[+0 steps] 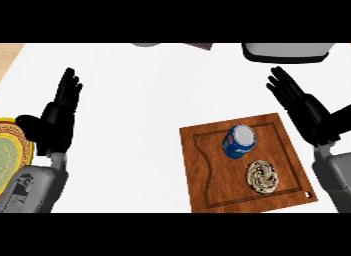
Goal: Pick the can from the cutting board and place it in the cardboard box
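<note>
A blue can [239,141] with a silver top lies on the wooden cutting board [207,175] at the lower right of the head view. My right hand [308,111] is open, fingers straight, just right of the board and apart from the can. My left hand [56,116] is open at the left, far from the board. The cardboard box shows only as a dark brown corner [200,47] at the top edge.
A round swirled pastry [262,176] sits on the board below the can. A green plate with a gold rim [2,160] lies at the left edge. A grey vessel [287,52] stands at the top right, and a grey item [145,44] at the top middle.
</note>
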Robot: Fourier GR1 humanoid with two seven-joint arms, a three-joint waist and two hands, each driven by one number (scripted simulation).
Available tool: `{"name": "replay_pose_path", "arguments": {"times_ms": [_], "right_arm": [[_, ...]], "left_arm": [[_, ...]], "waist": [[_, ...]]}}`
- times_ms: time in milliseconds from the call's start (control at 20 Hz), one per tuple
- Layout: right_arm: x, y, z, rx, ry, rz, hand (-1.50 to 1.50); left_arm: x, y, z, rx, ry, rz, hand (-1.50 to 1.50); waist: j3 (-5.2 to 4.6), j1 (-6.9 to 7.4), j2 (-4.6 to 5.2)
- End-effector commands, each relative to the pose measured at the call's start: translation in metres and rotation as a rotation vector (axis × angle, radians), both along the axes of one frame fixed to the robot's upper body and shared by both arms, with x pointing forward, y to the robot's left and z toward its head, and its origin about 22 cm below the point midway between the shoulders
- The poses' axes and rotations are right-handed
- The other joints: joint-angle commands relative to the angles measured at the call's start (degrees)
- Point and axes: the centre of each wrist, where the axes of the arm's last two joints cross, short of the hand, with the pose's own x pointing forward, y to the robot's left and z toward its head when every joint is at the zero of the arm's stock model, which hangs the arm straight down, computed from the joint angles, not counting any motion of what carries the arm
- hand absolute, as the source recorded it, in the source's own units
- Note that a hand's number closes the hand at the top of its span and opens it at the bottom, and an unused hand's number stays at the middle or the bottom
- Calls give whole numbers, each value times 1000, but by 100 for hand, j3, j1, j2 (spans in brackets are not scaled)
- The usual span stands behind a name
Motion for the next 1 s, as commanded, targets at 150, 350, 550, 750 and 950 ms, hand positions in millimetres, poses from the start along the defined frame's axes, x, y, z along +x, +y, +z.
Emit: {"name": "replay_pose_path", "arguments": {"times_ms": [150,350,550,750,950], "right_arm": [[-46,-61,-8,-52,-409,-272,-150],[-76,-123,-26,-140,-437,-763,-150],[-120,-105,-66,-119,-764,-796,-150],[-173,-88,-87,-391,-838,-629,-150],[-235,-83,-91,-609,-711,-627,-150]], "left_arm": [[-27,40,-34,215,142,10,0],[-36,60,-44,262,231,26,0],[-46,62,-46,315,235,-52,0],[-43,55,-50,319,238,-92,0],[-44,56,-55,324,227,-110,0]], "waist": [[-37,-624,-147],[-22,-1133,-75],[-26,-699,-130],[-76,-523,-90],[-92,-454,-75]]}}
